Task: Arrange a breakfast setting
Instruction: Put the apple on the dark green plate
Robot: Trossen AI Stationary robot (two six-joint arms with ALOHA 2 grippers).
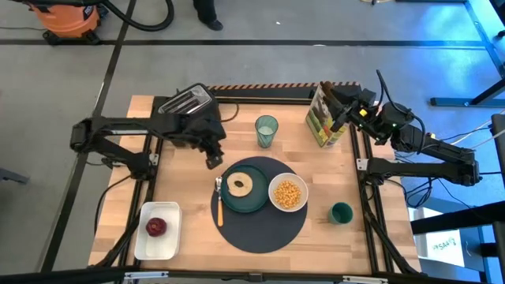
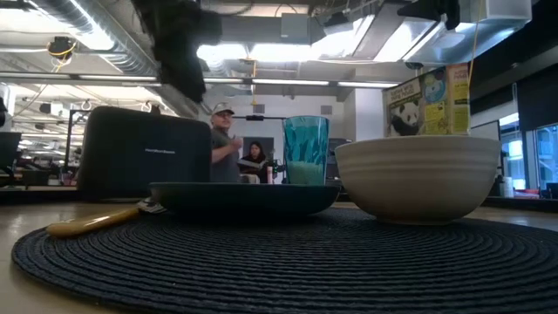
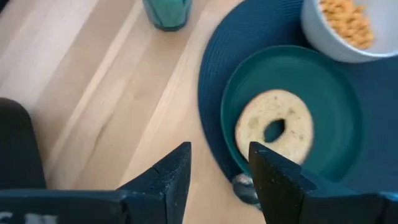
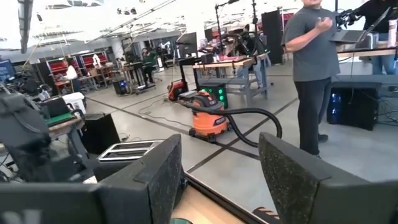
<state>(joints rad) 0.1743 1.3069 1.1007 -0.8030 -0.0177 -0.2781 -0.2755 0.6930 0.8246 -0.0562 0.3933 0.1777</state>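
Observation:
A large round dark mat (image 1: 260, 225) lies on the table. On it rest a dark teal plate (image 1: 254, 197) with a bagel (image 1: 239, 184), a white bowl (image 1: 288, 192) of yellow cereal, and a small yellow-handled utensil (image 1: 219, 207) left of the plate. A translucent green tumbler (image 1: 267, 130) stands behind the mat. A red apple (image 1: 155, 227) lies in the white tray (image 1: 158, 230). My left gripper (image 1: 213, 162) is open and empty above the table, left of the plate; the bagel (image 3: 275, 126) shows beyond its fingers. My right gripper (image 1: 338, 118) is open and empty, raised at the far right.
A black toaster (image 1: 189, 106) stands at the far left and a cereal box (image 1: 325, 114) at the far right. A small dark green cup (image 1: 341, 212) stands right of the mat. People stand in the room beyond the table.

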